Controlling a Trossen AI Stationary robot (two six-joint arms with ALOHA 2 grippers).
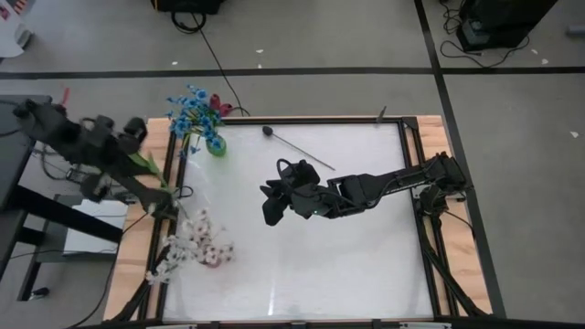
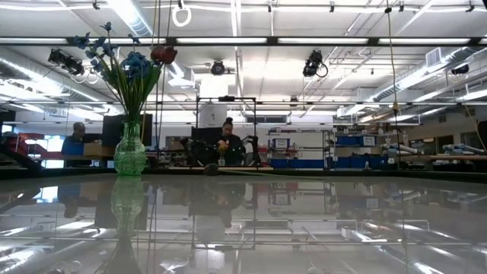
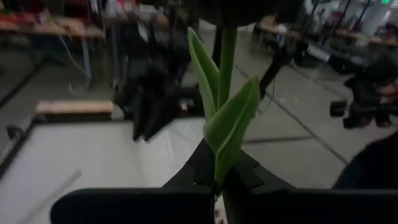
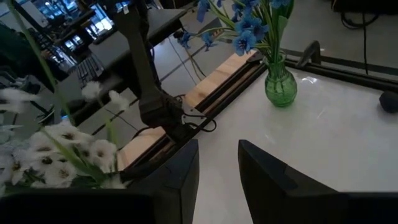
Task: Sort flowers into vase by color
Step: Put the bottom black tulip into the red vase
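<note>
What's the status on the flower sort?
Left gripper shut on green stem at table's left edge. Right gripper open, empty, mid-table. One dark flower left lying.

The left gripper (image 1: 171, 206), at the end of the dark six-joint left arm reaching over the table's left edge, has its two fingers closed on a thin green leafy flower stem (image 3: 225, 93) rising straight out between them; the right gripper (image 4: 217, 177), on the dark right arm stretched toward the table's middle, hangs with its two dark fingers parted and nothing between them.
</note>
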